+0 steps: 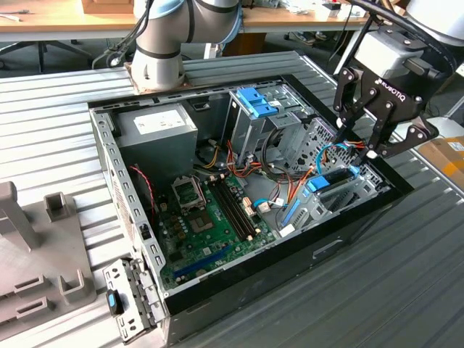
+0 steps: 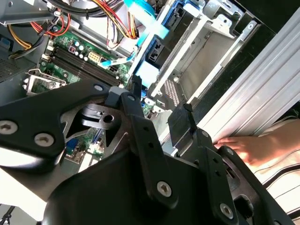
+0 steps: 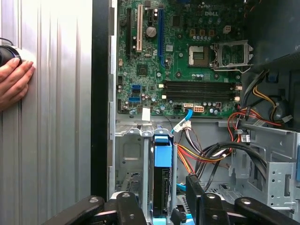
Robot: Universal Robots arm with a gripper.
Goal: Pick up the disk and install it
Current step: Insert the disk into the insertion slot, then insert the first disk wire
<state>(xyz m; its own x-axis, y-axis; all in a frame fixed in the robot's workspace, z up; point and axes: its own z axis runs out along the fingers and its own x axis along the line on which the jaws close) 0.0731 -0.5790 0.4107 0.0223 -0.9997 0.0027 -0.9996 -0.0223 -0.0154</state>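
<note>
Ribbed metal worktop (image 1: pixel 406 290) carries open PC case (image 1: pixel 109 167); disk (image 3: pixel 162 180) stands on edge in drive bay, exterior view's right, blue tab toward motherboard; claw (image 1: pixel 357 147) spread, poised over it, no contact seen. Judged: rigid, mod. weight, shock-sensitive, smooth faces; grip across flat faces, not the flexible blue rails.
</note>
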